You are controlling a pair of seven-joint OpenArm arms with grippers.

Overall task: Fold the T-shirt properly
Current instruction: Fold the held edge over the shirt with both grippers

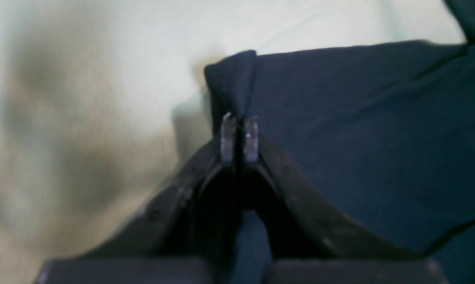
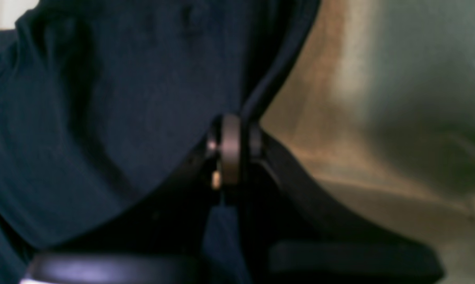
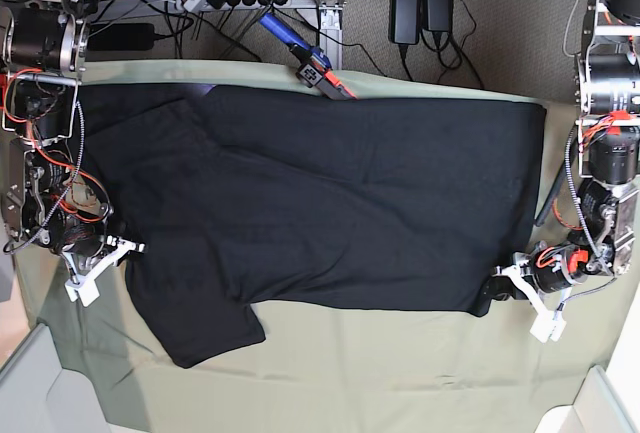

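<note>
From the base view I see the T-shirt (image 3: 330, 203) spread wide across the pale green table cloth (image 3: 380, 373) that covers the worktop, one short sleeve angled out toward the near edge of the cloth. Everything I track sits against that shirt. My left gripper (image 3: 500, 288) is at one near corner of it, the dark tip touching the hem; my right gripper (image 3: 118, 253) is at the opposite side, just beside the shoulder above that sleeve. From this height I cannot tell how either pair of fingers stands.

The wrist cameras settle it. In the left wrist view the left gripper (image 1: 239, 136) has its fingers (image 1: 228, 138) pressed together on a small raised fold of the shirt (image 1: 359, 138), the corner standing up in a peak just beyond the tips, with the pale cloth (image 1: 142, 47) behind it. That lifted peak shows from overhead too.

In the right wrist view the right gripper (image 2: 232, 146) has its fingers (image 2: 230, 150) closed tight on an edge of the shirt (image 2: 103, 110), which curves up and away from the tips while the rest of the fabric fills the frame to one side. The picture is blurred, so I cannot say which seam it is.

Only the base view shows the cables and power bricks (image 3: 420, 3) beyond the far edge of the shirt, and a blue and red tool (image 3: 305, 58) lying against its far hem.
</note>
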